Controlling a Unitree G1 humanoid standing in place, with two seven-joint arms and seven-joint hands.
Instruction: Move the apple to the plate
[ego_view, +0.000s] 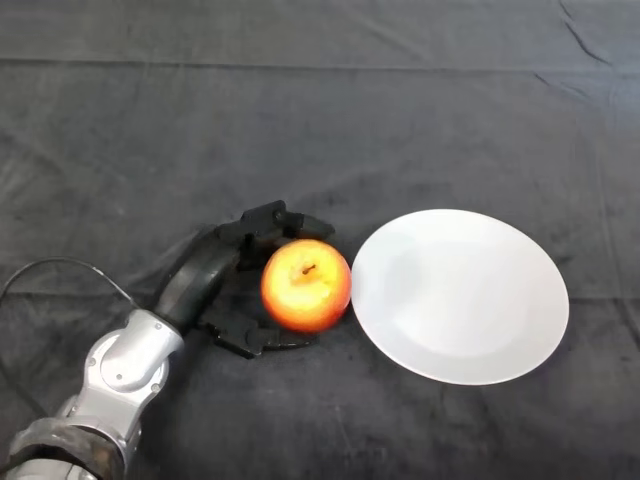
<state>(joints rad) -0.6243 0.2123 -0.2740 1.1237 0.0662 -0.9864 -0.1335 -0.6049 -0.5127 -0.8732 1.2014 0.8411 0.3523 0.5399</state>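
1. Head view: the apple (306, 285) sits on the surface (330, 120), stem up, just left of the plate (480, 330). Its right flank is at, or nearly at, the plate's near rim; contact cannot be confirmed.
2. Head view: the hand (235, 262) is at the apple's left side, with fingers curled round the far side and the thumb showing below the near side. It is closed about the apple; whether the pads bear firmly cannot be told.
3. Head view: the plate is white and bare, lying flat on the dark cloth.
4. Judgement on handling: the apple looks firm, round and smooth-skinned, of moderate weight. It should take a squeeze without damage, but may roll or slip if held off-centre.
5. Judgement on hold: opposed contact across the widest girth, as now set, is the sound place. A short lift over the rim and a low release should suffice.
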